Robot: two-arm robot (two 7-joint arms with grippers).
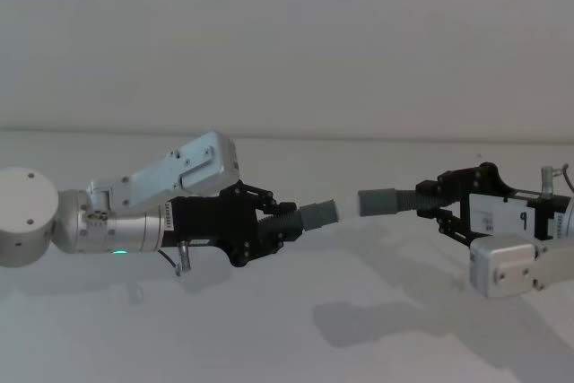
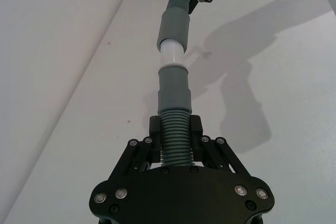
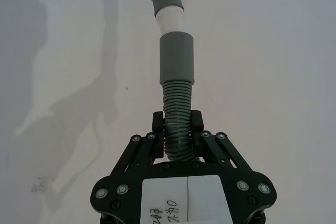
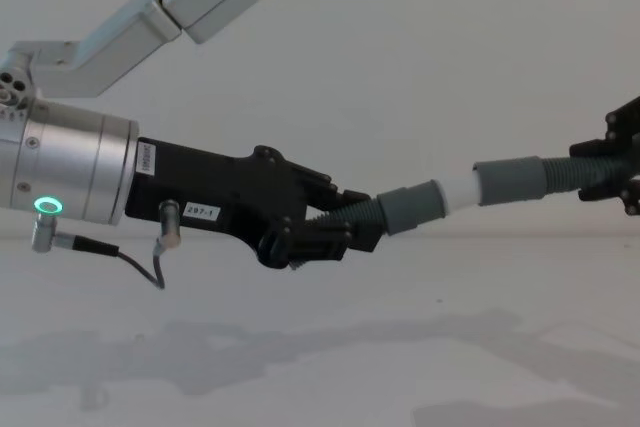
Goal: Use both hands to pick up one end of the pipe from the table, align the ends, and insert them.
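Observation:
Both pipe pieces are held in the air above the off-white table (image 1: 287, 338). My left gripper (image 1: 273, 226) is shut on the corrugated part of the left hose (image 2: 176, 137). That hose's grey cuff (image 4: 410, 207) carries the white tip (image 4: 458, 192). From the right, my right gripper (image 1: 435, 204) is shut on the other hose (image 3: 177, 124), whose plain sleeve (image 3: 177, 59) points at the tip. The two ends lie nearly in line. The white tip (image 3: 170, 19) reaches the sleeve's mouth; I cannot tell how far in it sits.
The table's far edge (image 1: 287, 134) meets a plain wall. A thin cable (image 4: 150, 267) hangs under the left wrist. Arm shadows (image 1: 404, 320) fall on the bare surface below the grippers.

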